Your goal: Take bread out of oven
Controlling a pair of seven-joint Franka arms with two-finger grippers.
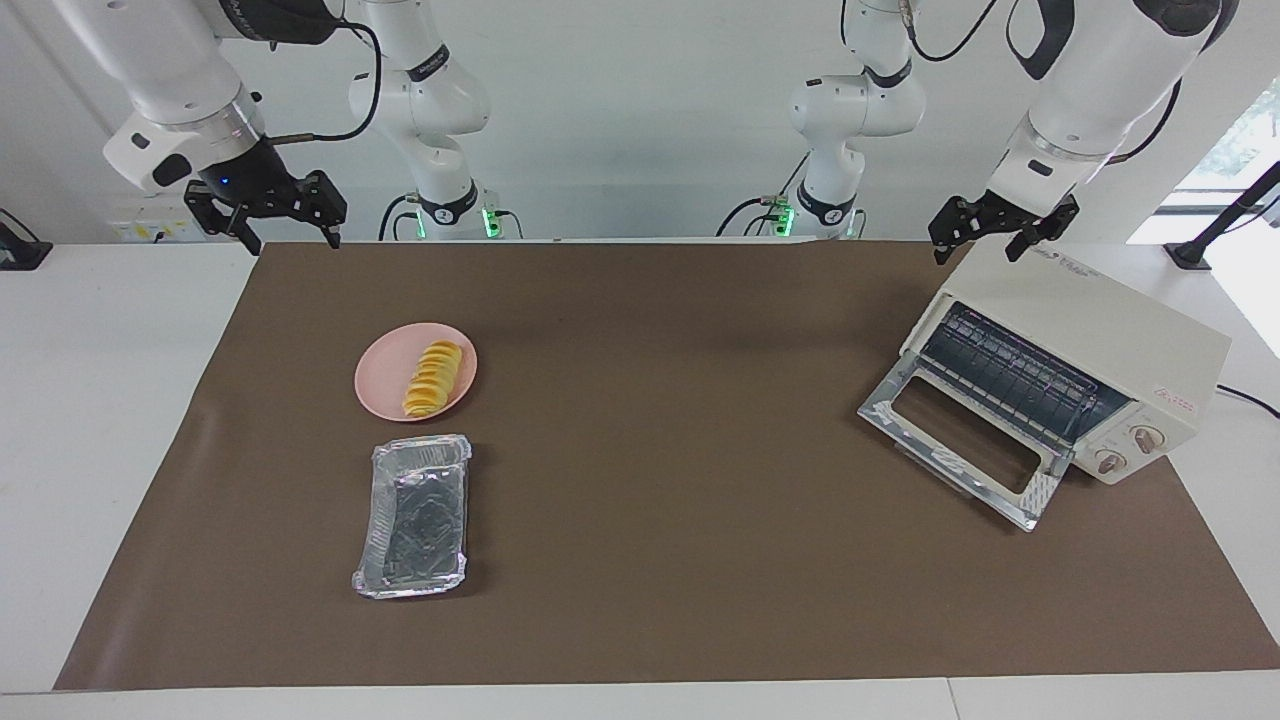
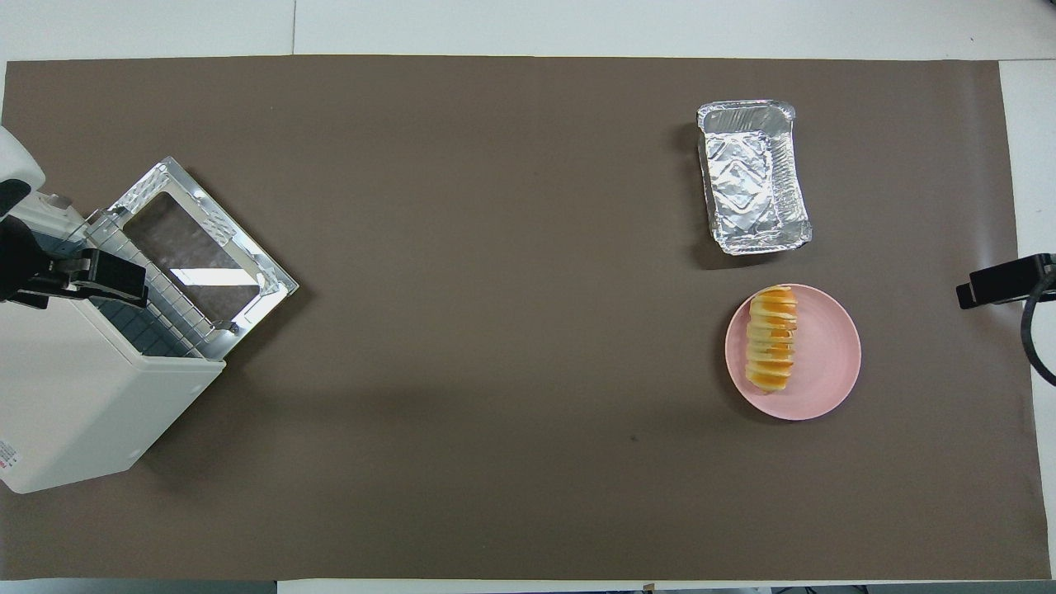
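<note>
Bread (image 1: 433, 378) sits plated well clear of the oven (image 1: 1075, 362), both grippers (image 1: 287, 215) (image 1: 988, 232) spread empty, so I only park arms.

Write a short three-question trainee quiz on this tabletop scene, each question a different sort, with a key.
1. True or false: the small ridged yellow-orange bread loaf lies on the round pink plate.
2. Multiple choice: the glass-windowed drop-down door of the cream-white boxy toaster oven is A) shut, B) dropped open, C) missing.
3. Fill in: the crinkled silver foil tray sits ____ from the robots than the plate.

Key: 1 true. 2 B. 3 farther.

Note for the trainee: the left gripper hangs open over the oven's top, the right gripper open over the table's edge, and neither holds anything.
</note>
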